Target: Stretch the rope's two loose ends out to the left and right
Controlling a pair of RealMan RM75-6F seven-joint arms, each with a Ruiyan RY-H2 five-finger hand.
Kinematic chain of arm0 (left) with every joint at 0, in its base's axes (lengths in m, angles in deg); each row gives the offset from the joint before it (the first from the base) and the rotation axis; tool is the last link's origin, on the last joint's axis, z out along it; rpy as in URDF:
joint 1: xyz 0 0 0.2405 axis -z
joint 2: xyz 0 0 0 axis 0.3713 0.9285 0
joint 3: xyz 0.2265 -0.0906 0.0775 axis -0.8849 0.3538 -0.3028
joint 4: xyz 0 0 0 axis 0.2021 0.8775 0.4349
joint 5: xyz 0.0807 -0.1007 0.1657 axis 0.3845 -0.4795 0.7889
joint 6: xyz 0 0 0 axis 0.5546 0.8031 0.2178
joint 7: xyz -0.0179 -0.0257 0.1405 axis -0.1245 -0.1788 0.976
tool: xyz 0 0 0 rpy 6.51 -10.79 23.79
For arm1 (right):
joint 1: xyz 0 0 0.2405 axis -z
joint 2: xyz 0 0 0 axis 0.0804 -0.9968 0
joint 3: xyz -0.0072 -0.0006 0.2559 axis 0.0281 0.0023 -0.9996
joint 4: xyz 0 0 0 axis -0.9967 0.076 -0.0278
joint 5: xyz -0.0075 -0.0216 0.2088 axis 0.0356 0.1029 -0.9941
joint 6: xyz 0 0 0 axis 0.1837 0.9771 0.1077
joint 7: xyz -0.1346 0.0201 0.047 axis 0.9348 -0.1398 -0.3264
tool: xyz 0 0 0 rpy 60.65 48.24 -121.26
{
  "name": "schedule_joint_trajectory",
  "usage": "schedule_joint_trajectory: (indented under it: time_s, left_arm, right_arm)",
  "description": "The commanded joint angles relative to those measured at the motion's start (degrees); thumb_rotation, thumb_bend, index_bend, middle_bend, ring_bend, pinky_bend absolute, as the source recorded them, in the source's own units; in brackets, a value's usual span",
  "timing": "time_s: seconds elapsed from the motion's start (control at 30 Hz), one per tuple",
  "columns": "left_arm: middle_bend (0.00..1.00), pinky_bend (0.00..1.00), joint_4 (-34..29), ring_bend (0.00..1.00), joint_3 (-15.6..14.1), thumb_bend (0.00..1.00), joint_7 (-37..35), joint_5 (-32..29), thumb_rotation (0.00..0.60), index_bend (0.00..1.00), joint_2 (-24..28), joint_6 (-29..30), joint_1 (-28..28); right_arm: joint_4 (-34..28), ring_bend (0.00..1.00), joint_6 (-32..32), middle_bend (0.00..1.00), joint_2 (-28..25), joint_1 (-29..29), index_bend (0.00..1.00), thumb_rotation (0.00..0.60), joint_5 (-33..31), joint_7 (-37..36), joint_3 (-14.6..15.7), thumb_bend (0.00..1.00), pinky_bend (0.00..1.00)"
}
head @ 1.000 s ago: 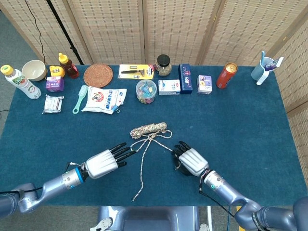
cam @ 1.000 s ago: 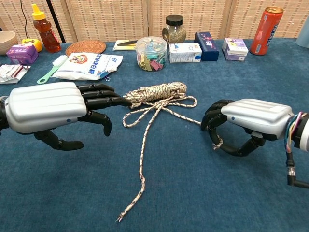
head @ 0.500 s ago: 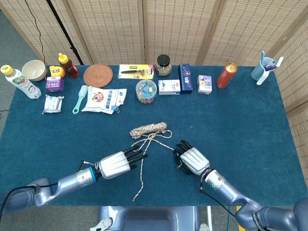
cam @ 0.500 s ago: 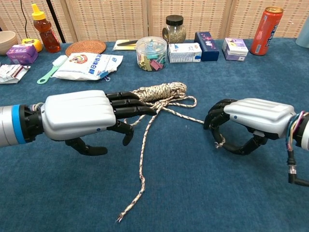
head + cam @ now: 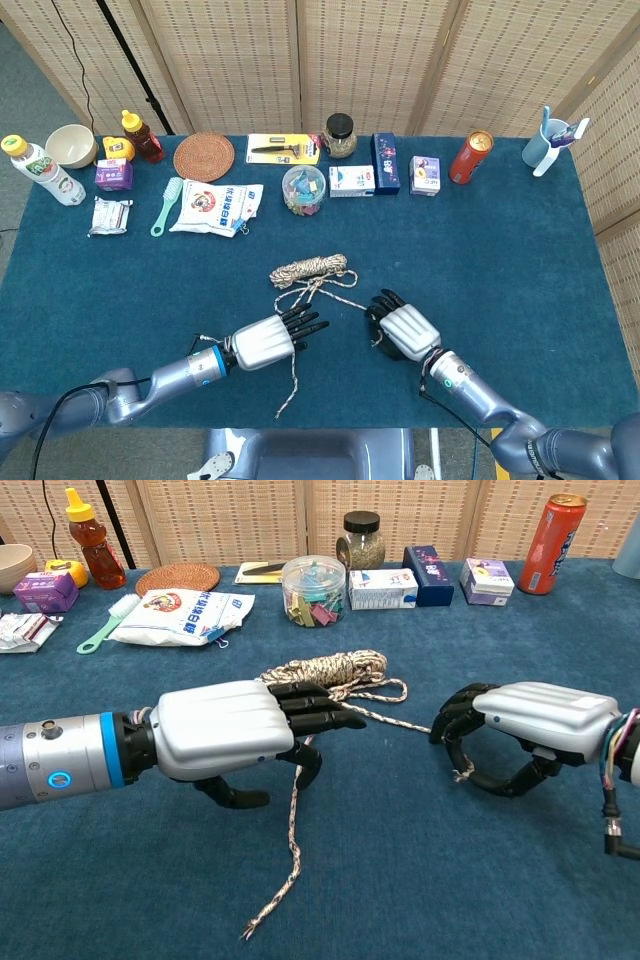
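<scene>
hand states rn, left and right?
Left hand: open, fingers extended over the rope, holding nothing.
Right hand: fingers curled around one rope end, holding it.

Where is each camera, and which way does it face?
Head view: high above the table, looking down; shows the rope, left hand, right hand and both forearms.
Chest view: low at the table's near edge, looking across it; both hands loom large.
Shared: rope, both hands, the back row such as the can.
</scene>
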Motion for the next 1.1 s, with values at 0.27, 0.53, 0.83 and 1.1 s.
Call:
schedule_joint_trajectory:
  time_s: [0.27, 0.53, 0.83, 1.1]
  left_arm:
    - [0.00, 0.00, 2.1, 0.00, -0.6, 0.31, -0.1, -1.6, 0.600, 0.45, -2.2, 0.0, 1.1]
    - [0.00, 0.00, 2.6, 0.00, -1.2, 0.31, 0.1, -2.4, 0.600, 0.47, -2.7, 0.2, 1.7]
    - [0.00, 0.00, 3.3, 0.00, -1.7, 0.36, 0.1, -3.4, 0.600, 0.49, -3.3, 0.2, 2.1]
    - [0.00, 0.00, 3.7, 0.00, -2.2, 0.36, 0.2, -3.9, 0.600, 0.49, -3.9, 0.0, 2.5]
  right_arm:
    - [0.4, 0.12, -0.1, 0.26, -0.2, 0.5, 0.59, 0.600, 0.0, -0.4, 0.0, 0.53, 0.00]
    - [0.7, 0.12, 0.1, 0.26, -0.2, 0.6, 0.60, 0.600, 0.2, -0.8, -0.1, 0.54, 0.00]
    - [1.0, 0.12, 0.2, 0.26, -0.2, 0.7, 0.60, 0.600, 0.1, -1.1, -0.1, 0.54, 0.00]
    - [1.1, 0.12, 0.2, 0.26, -0.4, 1.0, 0.60, 0.600, -0.1, -1.3, -0.2, 0.53, 0.00]
